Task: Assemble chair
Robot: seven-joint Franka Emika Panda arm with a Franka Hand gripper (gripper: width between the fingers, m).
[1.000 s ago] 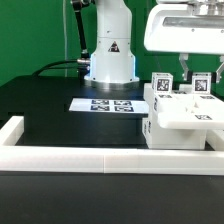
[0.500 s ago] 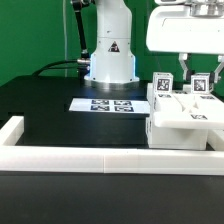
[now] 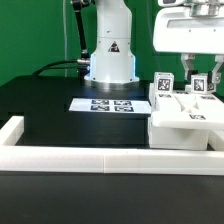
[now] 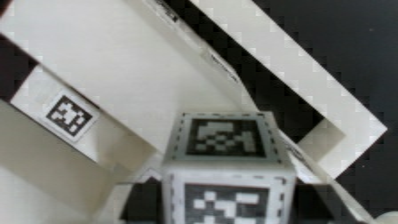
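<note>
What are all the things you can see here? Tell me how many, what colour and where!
chair: one, partly built, white blocky pieces with black-and-white tags, on the table at the exterior view's right, against the border rail
marker board: one, flat white with black tags, mid-table before the robot's base
border rail: one, long low white, along the table's near edge
table: one, black
backdrop: green, behind
robot base: one, white, at the back
hand: one, white, shut on a chair post

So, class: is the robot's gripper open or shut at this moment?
Shut. In the exterior view the gripper has its fingers drawn close together above the chair; whether it grips a post is unclear.
</note>
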